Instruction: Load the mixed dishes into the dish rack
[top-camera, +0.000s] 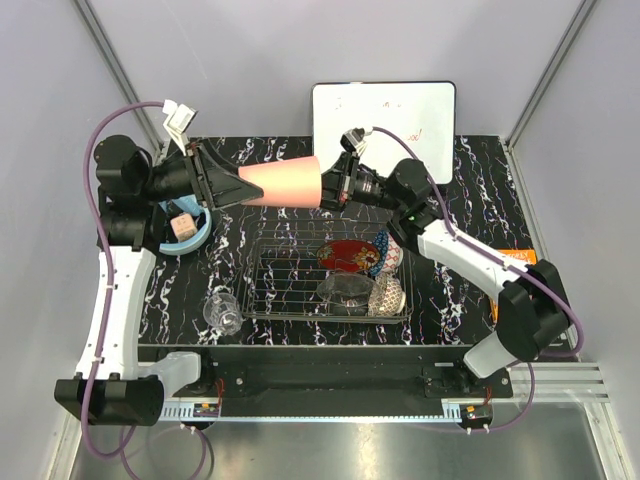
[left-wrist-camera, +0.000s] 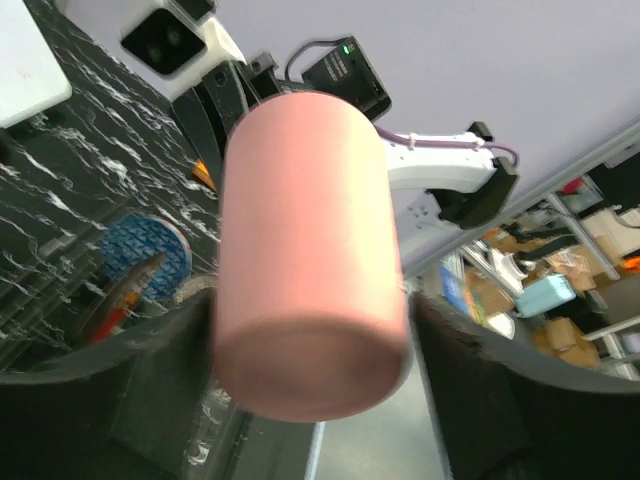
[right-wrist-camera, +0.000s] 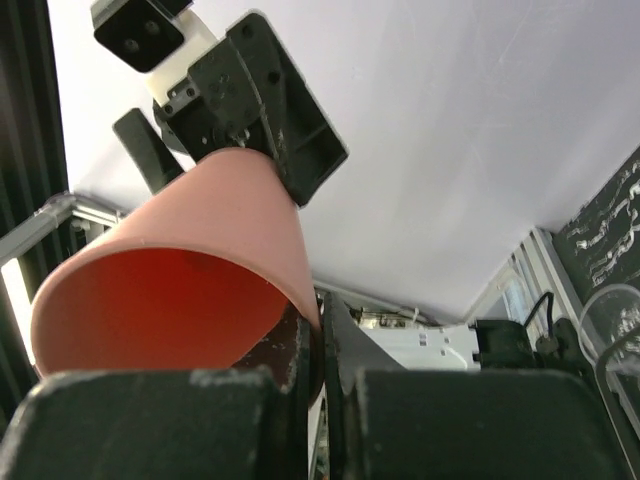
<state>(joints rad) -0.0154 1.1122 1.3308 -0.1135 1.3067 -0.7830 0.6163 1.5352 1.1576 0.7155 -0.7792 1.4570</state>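
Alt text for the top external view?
A pink cup hangs sideways in mid-air between two arms: the right tool pinches its rim, the left tool stands open around its base. On the table, the dish rack holds bowls; a small glass sits beside it.

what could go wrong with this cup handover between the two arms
1. The right gripper pinches only the rim of the pink cup. Letting go before the left gripper clamps its base could drop it toward the dish rack.
2. The cup tapers, so it might slip out of the left jaws.
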